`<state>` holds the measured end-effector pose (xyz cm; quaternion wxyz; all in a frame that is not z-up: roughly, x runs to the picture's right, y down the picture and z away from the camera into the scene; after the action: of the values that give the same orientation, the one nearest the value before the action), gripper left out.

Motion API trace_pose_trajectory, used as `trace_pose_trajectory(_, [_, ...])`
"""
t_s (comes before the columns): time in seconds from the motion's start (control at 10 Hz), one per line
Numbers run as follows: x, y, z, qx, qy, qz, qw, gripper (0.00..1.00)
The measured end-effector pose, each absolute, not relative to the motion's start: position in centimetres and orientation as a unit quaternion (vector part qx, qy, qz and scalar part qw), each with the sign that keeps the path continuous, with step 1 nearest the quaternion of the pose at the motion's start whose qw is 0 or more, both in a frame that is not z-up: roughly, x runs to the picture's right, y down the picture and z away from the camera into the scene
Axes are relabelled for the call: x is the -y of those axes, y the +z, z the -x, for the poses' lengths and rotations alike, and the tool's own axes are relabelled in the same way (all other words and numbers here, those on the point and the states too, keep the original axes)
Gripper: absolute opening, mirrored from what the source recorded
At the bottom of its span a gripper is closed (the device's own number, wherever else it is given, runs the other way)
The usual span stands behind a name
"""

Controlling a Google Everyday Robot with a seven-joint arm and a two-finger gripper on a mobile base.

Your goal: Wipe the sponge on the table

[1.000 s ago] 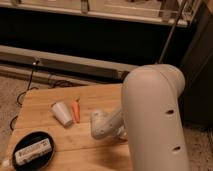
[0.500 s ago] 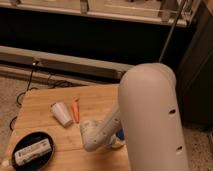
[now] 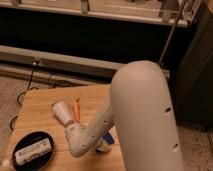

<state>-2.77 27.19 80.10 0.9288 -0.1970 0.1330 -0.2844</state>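
The sponge (image 3: 109, 138), of which we see only a dark-blue corner, is held in the gripper on the worktop (image 3: 42, 105), partly covered by the robot's forearm. The gripper (image 3: 103, 146) is at the same spot, directly beside the blue corner. Its jaws are half open, with the sponge clamped between them. Nearest to us, the thick white upper link of the arm (image 3: 145, 115) fills the lower right. From it the slimmer forearm runs down and leftward to a rounded wrist joint (image 3: 75, 142) above the wood. Left of the wrist, at the front left corner of the worktop, we find a round black pan (image 3: 17, 147) containing a white oblong object (image 3: 33, 153). Farther back a white cup (image 3: 62, 112) lies on its side, with a thin orange stick (image 3: 76, 110) just to its right, the two nearly touching. The worktop itself is light wood with plank stripes. Beyond its far edge we see speckled floor (image 3: 10, 89) with dark cables (image 3: 31, 75) at left. Behind that a pale low ledge (image 3: 60, 57) runs across with a dark recess above it, and a slanted metal rod (image 3: 172, 35) stands at upper right.
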Motion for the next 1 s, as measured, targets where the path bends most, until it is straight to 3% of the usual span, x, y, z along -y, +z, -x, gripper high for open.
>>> trace_pose_trajectory(1.0, [-20.6,84.7,8.1,-0.127,-0.290,0.145,0.938,0.51])
